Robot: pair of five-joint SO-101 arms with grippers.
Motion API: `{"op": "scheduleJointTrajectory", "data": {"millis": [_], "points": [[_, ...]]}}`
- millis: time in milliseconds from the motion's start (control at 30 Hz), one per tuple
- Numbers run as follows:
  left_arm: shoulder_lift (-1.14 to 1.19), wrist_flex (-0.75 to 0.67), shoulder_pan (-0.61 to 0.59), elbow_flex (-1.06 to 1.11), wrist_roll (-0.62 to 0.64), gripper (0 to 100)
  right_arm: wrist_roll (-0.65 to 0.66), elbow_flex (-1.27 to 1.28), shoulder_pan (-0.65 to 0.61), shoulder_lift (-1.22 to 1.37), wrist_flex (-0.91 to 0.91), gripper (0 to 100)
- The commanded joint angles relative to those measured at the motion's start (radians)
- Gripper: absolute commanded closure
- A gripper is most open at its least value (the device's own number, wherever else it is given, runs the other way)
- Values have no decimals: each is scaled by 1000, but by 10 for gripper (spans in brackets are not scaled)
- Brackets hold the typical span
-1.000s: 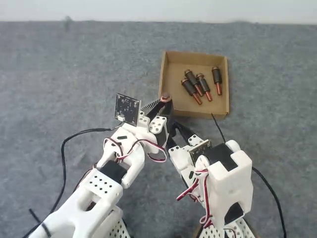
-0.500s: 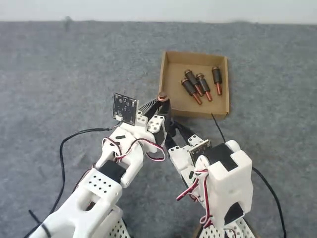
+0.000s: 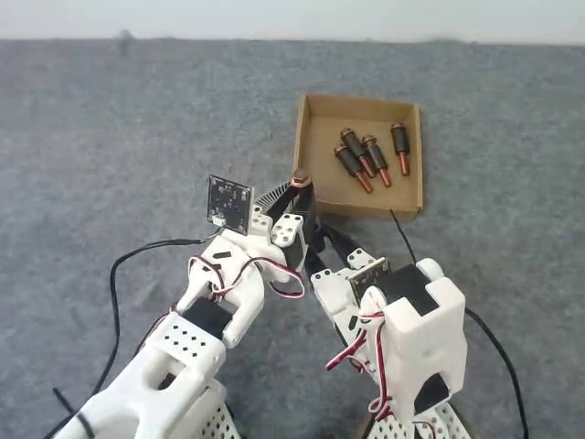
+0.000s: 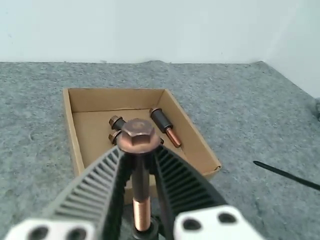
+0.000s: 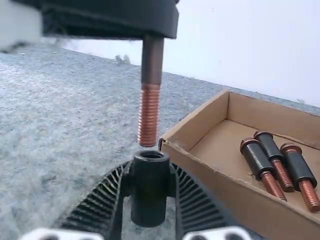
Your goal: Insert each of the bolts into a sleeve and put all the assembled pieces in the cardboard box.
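My left gripper is shut on a copper bolt, head up and thread pointing down. Right under the bolt's tip stands a black sleeve, upright, with my right gripper shut on it. A small gap separates thread and sleeve mouth. In the high view both grippers meet at the bolt just off the near left corner of the cardboard box. Several assembled pieces lie inside the box.
Grey felt covers the table. A black cable runs from the box's near edge back to the right arm. A pale wall rises behind the table's far edge.
The left gripper has shifted the bolt a little, keeping it upright over the sleeve. The right arm has stayed still.
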Motion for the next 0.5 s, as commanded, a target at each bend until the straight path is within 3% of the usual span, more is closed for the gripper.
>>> {"op": "scheduleJointTrajectory", "data": {"millis": [0, 100, 267, 467], "points": [[-3, -34, -3, -18, 9, 988, 8, 25, -4, -7, -21, 991], [20, -43, -2, 4, 9, 988, 8, 25, -4, -7, -21, 991], [186, -181, -6, -12, 9, 988, 8, 25, -2, -7, -21, 991], [265, -192, 0, -36, 9, 988, 9, 25, -2, -5, -21, 991]]}}
